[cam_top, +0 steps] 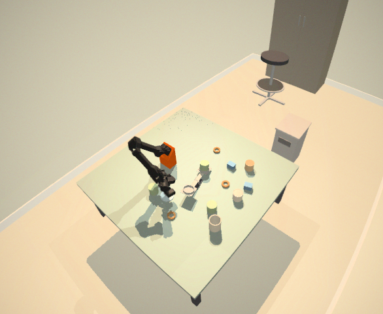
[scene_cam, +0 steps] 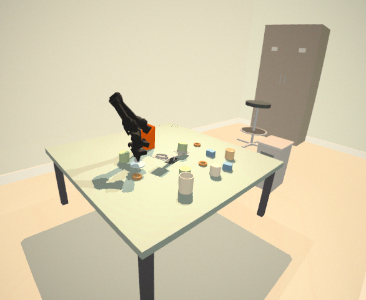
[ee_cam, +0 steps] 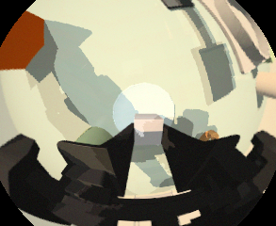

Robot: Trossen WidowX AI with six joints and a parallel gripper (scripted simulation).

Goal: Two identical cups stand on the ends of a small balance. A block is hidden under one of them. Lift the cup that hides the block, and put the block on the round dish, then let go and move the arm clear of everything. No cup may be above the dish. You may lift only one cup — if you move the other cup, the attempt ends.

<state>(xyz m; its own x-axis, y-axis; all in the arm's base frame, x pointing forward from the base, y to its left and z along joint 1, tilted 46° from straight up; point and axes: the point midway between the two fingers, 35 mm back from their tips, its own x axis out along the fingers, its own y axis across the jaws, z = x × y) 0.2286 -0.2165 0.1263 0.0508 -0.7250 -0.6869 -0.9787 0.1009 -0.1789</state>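
I have the small, pale pink block (ee_cam: 148, 123) pinched between the fingertips of my pincer (cam_top: 172, 188) (scene_cam: 138, 157) (ee_cam: 147, 126), over the pale, round dish (cam_top: 165, 197) (scene_cam: 138, 165) (ee_cam: 144, 99), which lies flat on the worktop; whether they touch I can't tell. Near it stands the slim, pinkish balance (cam_top: 196, 182) (scene_cam: 155, 157) (ee_cam: 232, 35), a green cup (cam_top: 204, 165) (scene_cam: 182, 147) upright on its far end, its near, ringed end bare. Which is the other cup, I can't tell.
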